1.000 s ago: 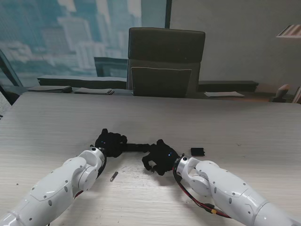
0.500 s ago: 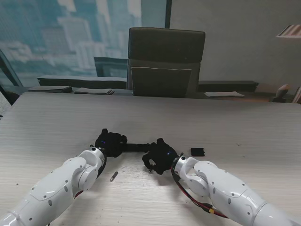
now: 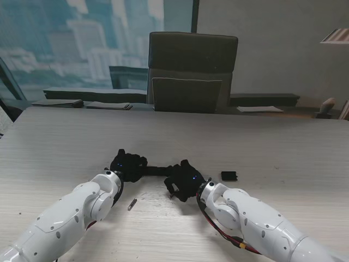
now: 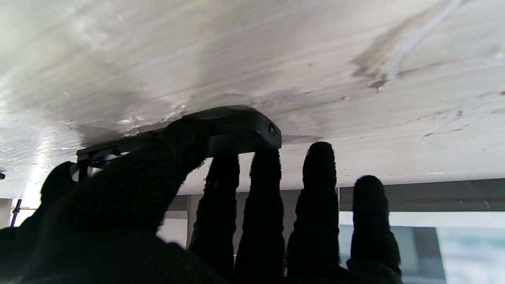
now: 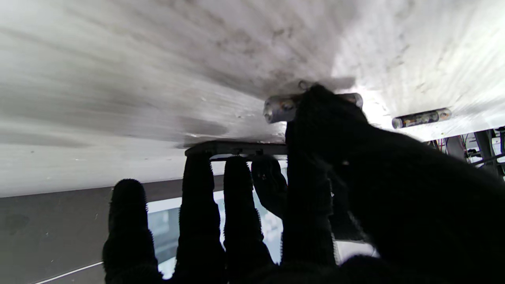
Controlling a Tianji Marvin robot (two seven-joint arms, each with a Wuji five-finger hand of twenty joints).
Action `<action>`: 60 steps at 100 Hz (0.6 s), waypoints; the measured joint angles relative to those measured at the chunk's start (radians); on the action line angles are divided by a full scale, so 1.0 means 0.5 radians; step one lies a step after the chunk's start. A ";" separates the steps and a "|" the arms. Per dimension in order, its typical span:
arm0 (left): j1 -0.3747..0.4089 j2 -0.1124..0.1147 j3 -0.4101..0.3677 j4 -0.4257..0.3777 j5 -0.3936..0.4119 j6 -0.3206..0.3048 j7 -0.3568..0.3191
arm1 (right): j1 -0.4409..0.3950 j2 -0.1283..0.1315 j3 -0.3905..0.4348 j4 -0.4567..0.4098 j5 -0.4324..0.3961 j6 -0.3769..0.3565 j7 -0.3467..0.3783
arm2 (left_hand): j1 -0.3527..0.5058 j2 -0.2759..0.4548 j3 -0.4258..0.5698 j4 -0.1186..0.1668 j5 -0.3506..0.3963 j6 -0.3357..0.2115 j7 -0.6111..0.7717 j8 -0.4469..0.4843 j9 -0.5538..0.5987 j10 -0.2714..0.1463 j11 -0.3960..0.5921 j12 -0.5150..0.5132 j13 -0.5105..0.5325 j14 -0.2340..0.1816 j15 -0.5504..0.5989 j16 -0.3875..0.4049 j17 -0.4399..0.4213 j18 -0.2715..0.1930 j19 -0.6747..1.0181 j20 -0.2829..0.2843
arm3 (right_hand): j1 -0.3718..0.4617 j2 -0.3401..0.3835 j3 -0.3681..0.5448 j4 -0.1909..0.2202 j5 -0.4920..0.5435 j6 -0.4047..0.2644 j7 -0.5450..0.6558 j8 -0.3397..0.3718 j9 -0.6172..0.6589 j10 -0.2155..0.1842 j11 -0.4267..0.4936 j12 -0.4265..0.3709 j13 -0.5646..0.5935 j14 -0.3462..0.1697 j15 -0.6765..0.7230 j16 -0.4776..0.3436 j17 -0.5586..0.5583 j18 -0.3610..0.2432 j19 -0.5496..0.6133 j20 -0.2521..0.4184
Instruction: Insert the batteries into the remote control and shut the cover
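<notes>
Since a second ago the right hand [image 3: 184,184] has crept slightly left and away from me, toward the remote [image 3: 157,170]; left hand [image 3: 127,165] hasn't budged.

Nearest me, one battery [image 3: 131,204] lies loose on the table [image 3: 65,142], between the two forearms, well in from the near edge. Right wrist view shows a second battery [image 5: 281,109] pinched at the right thumb and a fingertip, right beside the remote's end. Left hand is closed over the remote's other end, thumb on top, fingers [image 4: 265,185] under its far side, pinning it flat mid-table. The cover [image 3: 229,176] sits to the right, apart from both hands.

Risks:
- pinch looks shallow; the battery could roll out and away
- I can't see the battery bay or polarity, so it could go in reversed or skewed
- pushing in could slide the remote if the left hold is weak

Room: plenty of bare table left, right and beyond; all edges far off. The chair [image 3: 192,71] stands past the far edge.
</notes>
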 measured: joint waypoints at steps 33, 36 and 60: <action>-0.010 0.000 0.017 0.016 0.001 -0.010 0.029 | -0.022 -0.019 0.056 -0.065 0.001 -0.022 -0.059 | 0.002 0.000 0.000 0.000 0.002 0.010 0.003 0.000 0.018 0.016 0.010 0.003 0.016 0.000 0.000 0.000 0.000 0.000 0.000 0.000 | 0.000 0.003 0.000 -0.021 0.019 0.089 0.000 0.015 0.054 0.002 0.003 0.000 0.019 0.015 0.019 0.004 0.002 0.023 0.000 0.000; -0.011 0.000 0.017 0.017 0.001 -0.011 0.030 | -0.020 -0.021 0.056 -0.066 0.003 -0.020 -0.059 | 0.002 0.000 0.000 0.000 0.002 0.011 0.003 0.000 0.018 0.018 0.010 0.003 0.016 0.000 0.000 0.000 0.000 0.000 0.000 0.000 | 0.002 0.004 0.000 -0.021 0.019 0.098 0.000 0.018 0.057 0.003 0.003 0.000 0.023 0.015 0.032 0.004 0.012 0.024 0.000 0.000; -0.010 0.001 0.021 0.017 0.008 -0.013 0.037 | 0.020 -0.045 0.015 -0.046 0.033 0.109 -0.072 | 0.008 0.000 0.000 0.000 0.002 0.020 0.004 0.000 0.019 0.019 0.010 0.004 0.016 0.000 0.000 0.000 0.000 0.000 0.000 0.000 | 0.046 0.008 -0.002 -0.022 0.019 0.177 0.000 0.038 0.079 0.049 0.003 0.000 0.082 0.019 0.046 0.004 0.023 0.058 0.001 0.000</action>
